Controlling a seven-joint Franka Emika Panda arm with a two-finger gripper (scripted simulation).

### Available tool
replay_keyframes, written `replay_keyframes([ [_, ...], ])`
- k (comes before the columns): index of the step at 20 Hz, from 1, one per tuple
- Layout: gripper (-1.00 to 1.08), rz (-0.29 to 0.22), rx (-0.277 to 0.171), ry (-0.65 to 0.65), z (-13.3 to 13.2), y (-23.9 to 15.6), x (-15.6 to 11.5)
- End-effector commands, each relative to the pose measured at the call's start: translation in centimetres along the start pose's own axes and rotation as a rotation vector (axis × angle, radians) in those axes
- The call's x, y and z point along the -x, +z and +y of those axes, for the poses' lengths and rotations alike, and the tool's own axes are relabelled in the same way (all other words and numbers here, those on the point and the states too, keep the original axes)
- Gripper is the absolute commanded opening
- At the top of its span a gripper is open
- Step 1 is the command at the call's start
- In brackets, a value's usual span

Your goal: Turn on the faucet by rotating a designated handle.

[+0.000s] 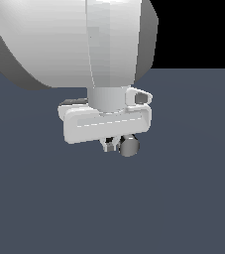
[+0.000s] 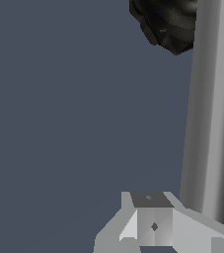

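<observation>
One faucet (image 2: 165,24), one handle (image 2: 209,113), beside one end effector (image 1: 115,145).

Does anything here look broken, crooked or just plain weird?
Nothing stands out. The chrome handle looks straight and undamaged beside the pincer, and the black base seems intact. The faucet is mostly hidden in the exterior view.

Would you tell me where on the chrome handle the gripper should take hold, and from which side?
Probably the handle's long straight shaft, away from the black base, with fingers across its round sides, coming from above, where the gripper already hangs.
</observation>
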State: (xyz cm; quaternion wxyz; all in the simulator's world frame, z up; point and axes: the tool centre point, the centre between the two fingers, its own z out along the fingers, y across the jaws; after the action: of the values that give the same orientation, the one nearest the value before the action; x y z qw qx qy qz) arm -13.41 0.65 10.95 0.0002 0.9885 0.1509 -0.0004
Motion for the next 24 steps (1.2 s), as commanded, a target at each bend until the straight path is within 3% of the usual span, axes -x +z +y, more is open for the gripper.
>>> replay_keyframes([
  [1,-1.00,0.001,0.000,-0.002,0.0,0.2,-0.1],
  [7,-1.00,0.001,0.000,-0.002,0.0,0.2,-0.2],
  [24,-1.00,0.001,0.000,-0.002,7.8,0.2,-0.7],
])
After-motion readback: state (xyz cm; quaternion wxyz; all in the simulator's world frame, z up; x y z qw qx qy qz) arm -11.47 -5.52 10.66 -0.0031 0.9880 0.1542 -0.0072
